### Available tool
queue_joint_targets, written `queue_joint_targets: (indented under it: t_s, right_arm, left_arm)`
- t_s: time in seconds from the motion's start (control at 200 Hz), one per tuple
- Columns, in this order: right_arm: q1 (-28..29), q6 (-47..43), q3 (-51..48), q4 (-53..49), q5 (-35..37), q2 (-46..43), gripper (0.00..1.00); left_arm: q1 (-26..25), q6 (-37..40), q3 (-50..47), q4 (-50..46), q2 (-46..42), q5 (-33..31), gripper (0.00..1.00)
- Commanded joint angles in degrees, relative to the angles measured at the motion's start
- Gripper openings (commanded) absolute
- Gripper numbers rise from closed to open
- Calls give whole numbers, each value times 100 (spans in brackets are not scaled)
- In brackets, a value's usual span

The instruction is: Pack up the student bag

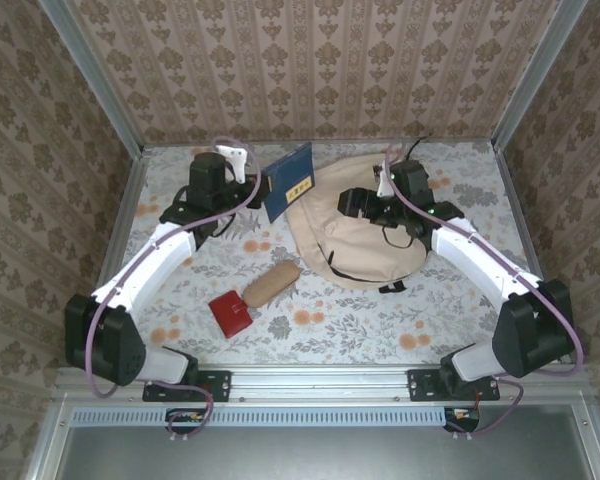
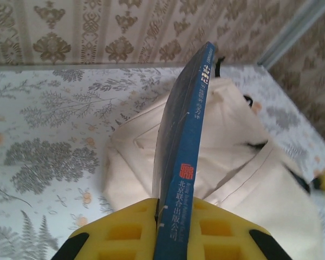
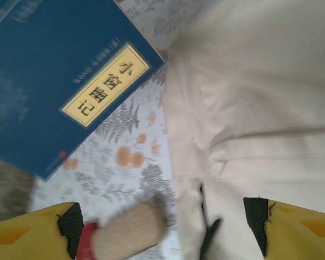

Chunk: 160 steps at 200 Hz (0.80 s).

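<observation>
The student bag [image 1: 355,235] is a big cream backpack lying flat at the middle right of the floral table. My left gripper [image 1: 252,182] is shut on a blue book [image 1: 289,182] and holds it upright just left of the bag. In the left wrist view the book's spine [image 2: 180,179] stands between the yellow fingers [image 2: 124,230], with the bag [image 2: 238,173] behind it. My right gripper [image 1: 365,203] hovers open over the bag's top, nothing between its pads [image 3: 255,225]. Its view looks down on the bag's fabric [image 3: 260,108] and the book's cover [image 3: 65,81].
A tan furry pencil case [image 1: 271,283] and a red box [image 1: 230,314] lie on the table left of the bag, toward the near edge. The same pencil case [image 3: 131,233] appears low in the right wrist view. Patterned walls enclose the table.
</observation>
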Motion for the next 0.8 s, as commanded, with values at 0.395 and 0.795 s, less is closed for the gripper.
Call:
queue_joint_targets:
  t_s: [0.395, 0.795]
  right_arm:
    - [1235, 5012, -986, 4911, 118, 524, 92]
    - [1517, 5734, -829, 5779, 1036, 893, 75]
  left_arm:
    - [-750, -4901, -837, 1565, -940, -1908, 0]
    - [-957, -6161, -1253, 2048, -1000, -2247, 0]
